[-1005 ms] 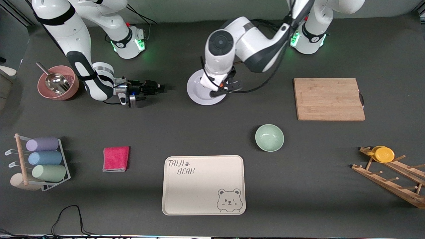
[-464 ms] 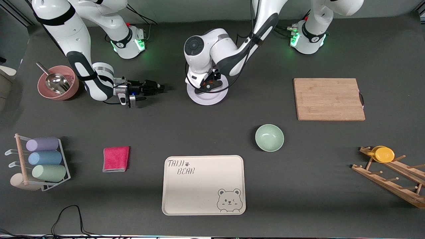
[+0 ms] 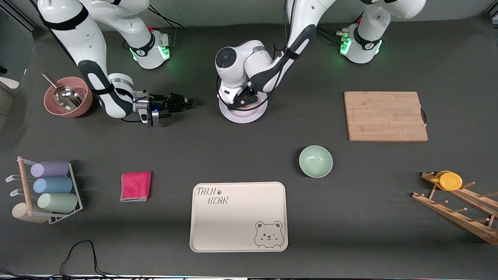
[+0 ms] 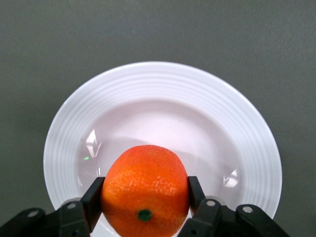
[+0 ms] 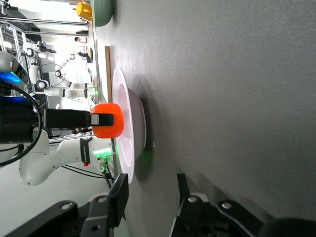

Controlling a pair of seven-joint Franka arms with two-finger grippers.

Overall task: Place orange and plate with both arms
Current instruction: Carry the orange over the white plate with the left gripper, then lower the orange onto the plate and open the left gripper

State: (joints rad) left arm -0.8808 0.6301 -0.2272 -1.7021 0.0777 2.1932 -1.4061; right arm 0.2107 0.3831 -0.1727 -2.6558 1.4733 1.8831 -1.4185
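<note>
Left gripper [image 4: 143, 205] pinches orange [image 4: 145, 190] just over plate [image 4: 247, 133], hidden in front view; right gripper [image 5: 148, 195] spread, waiting beside plate.

Gripper-held orange [image 4: 145, 190] just above white plate [image 4: 247, 133].

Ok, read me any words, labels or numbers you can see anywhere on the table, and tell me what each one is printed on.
"TAIJI BEAR" - printed in outline letters, with a small paw mark, on the cream tray nearest the front camera; a winking bear face is drawn in another corner of it.
Small marks on the arm bases near the green lights are too small to read.
No text shows on the plate, the orange or the cutting board.
</note>
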